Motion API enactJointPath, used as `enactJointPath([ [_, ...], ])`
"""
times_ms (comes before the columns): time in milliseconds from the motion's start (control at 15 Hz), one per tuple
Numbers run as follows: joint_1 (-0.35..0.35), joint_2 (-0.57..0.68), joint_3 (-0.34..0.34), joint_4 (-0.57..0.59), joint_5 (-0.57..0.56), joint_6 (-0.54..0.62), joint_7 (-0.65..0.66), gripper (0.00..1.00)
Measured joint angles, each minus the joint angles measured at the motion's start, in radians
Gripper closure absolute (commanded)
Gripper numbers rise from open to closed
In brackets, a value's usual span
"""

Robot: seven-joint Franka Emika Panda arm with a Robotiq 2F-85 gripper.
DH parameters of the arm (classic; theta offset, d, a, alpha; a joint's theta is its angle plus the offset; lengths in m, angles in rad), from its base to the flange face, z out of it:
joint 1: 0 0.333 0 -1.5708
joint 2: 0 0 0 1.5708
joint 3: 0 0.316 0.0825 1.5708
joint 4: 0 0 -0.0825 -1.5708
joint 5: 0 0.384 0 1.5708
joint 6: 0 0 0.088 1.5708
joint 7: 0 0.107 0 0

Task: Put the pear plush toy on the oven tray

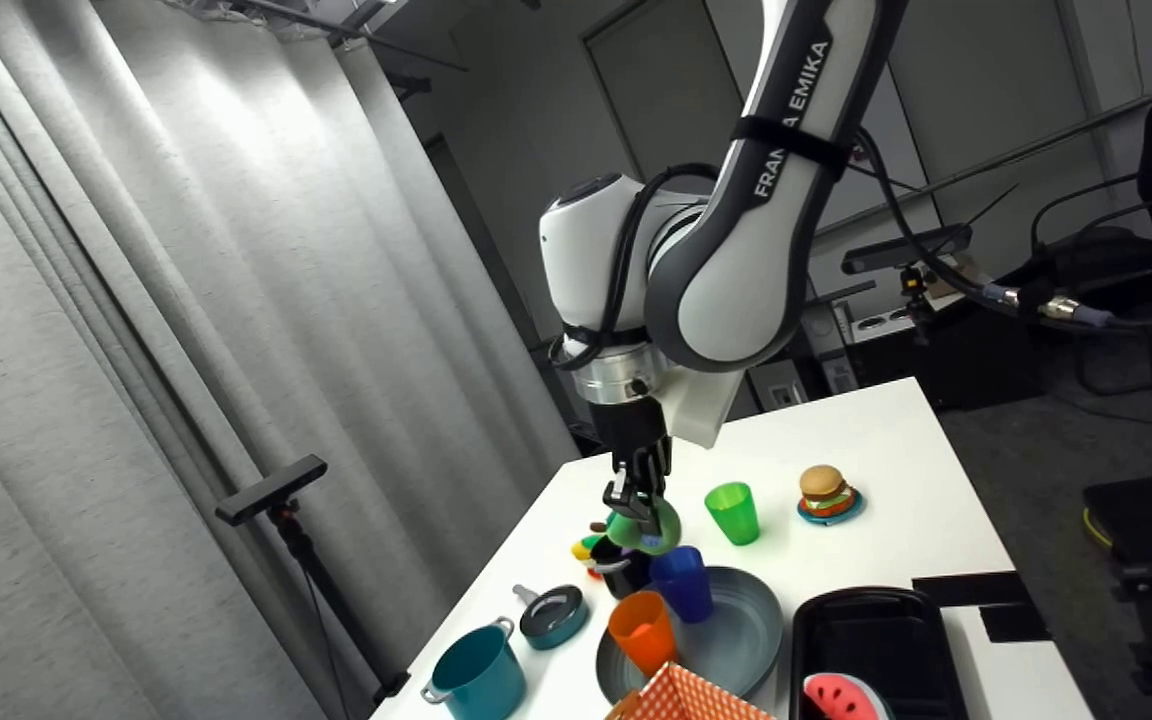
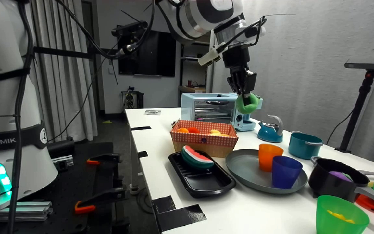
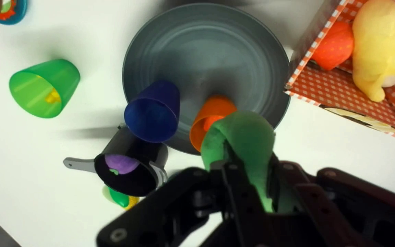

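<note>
That rounded white arm (image 1: 736, 300) has dark grey panels (image 1: 804, 90) lettered FRANKA EMIKA, strapped-on black cables (image 1: 624, 250) and a screw-dotted black gripper (image 3: 251, 154).

Green pear plush toy (image 3: 252, 140) aloft

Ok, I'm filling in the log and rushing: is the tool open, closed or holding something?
Tool: closed, holding the pear up in the air.
</note>
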Motion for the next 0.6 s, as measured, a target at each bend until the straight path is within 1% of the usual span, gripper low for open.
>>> enactJointPath([
  [267, -0.004, 0.022, 0.006, 0.014, 0.054, -0.038, -0.003, 0.96],
  [600, -0.007, 0.075, 0.006, 0.049, 0.098, -0.044, -0.009, 0.96],
])
